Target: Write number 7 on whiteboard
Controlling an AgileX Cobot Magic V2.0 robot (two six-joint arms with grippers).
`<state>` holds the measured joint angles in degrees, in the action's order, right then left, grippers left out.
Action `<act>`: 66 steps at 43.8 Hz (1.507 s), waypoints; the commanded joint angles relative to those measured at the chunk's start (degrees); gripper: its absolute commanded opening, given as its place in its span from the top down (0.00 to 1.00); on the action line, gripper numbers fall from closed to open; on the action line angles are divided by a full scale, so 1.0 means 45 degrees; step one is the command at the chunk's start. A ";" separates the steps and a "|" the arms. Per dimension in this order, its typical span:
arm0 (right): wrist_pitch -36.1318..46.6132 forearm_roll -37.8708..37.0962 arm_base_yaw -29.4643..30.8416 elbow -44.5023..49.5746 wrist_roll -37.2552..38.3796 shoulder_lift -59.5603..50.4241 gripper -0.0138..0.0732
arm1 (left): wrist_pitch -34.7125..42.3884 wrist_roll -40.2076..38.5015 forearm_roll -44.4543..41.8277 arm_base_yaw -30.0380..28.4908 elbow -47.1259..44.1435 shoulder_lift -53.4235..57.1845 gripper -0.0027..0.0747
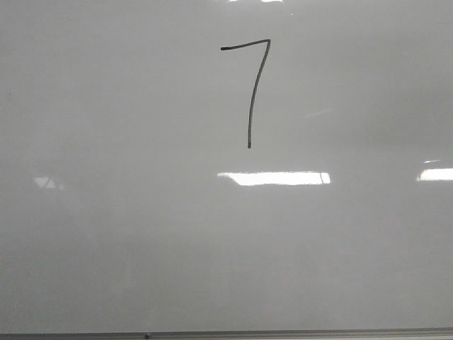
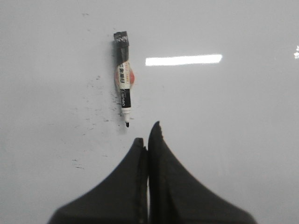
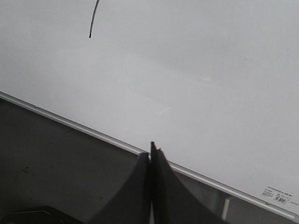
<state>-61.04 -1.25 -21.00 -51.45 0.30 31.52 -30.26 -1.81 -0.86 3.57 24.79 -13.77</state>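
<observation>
A black hand-drawn number 7 (image 1: pixel 253 85) stands on the glossy grey-white whiteboard (image 1: pixel 127 234), upper middle of the front view. The end of its downstroke shows in the right wrist view (image 3: pixel 92 21). No gripper shows in the front view. My left gripper (image 2: pixel 148 135) is shut and empty, just short of a black-and-white marker (image 2: pixel 124 77) that lies uncapped on the whiteboard (image 2: pixel 233 121), its tip toward the fingers. My right gripper (image 3: pixel 152 151) is shut and empty over the whiteboard's (image 3: pixel 196 70) metal edge strip (image 3: pixel 70 122).
Small black ink specks (image 2: pixel 93 116) dot the board beside the marker. Bright rectangular light reflections (image 1: pixel 274 178) lie on the board. A dark surface (image 3: pixel 56 172) lies beyond the board's edge, and a small label (image 3: pixel 276 195) sits at the board's corner.
</observation>
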 commanded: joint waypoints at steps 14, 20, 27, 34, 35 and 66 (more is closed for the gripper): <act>0.0855 -0.0147 0.0083 -0.0304 0.0025 0.0051 0.92 | 0.6122 -0.0111 0.0190 -0.0738 -0.4648 0.2690 0.99; 0.0855 -0.0147 0.0083 -0.0304 0.0025 0.0051 0.92 | 0.7416 -0.0111 0.0190 -0.0738 -0.5581 0.3136 0.99; 0.0854 -0.0147 0.0083 -0.0304 0.0025 0.0051 0.92 | 0.7750 -0.0111 0.0190 -0.0738 -0.5753 0.3326 0.99; 0.0854 -0.0147 0.0083 -0.0304 0.0025 0.0051 0.92 | 0.7771 -0.0111 0.0190 -0.0738 -0.5753 0.3299 0.99; 0.0854 -0.0147 0.0083 -0.0304 0.0025 0.0051 0.92 | 0.7771 -0.0111 0.0190 -0.0738 -0.5753 0.3299 0.99; 0.0854 -0.0147 0.0083 -0.0304 0.0025 0.0051 0.92 | 0.7771 -0.0111 0.0190 -0.0738 -0.5753 0.3299 0.99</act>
<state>-61.04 -1.25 -21.00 -51.41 0.30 31.52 0.00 -1.81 -0.50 0.38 -0.38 0.37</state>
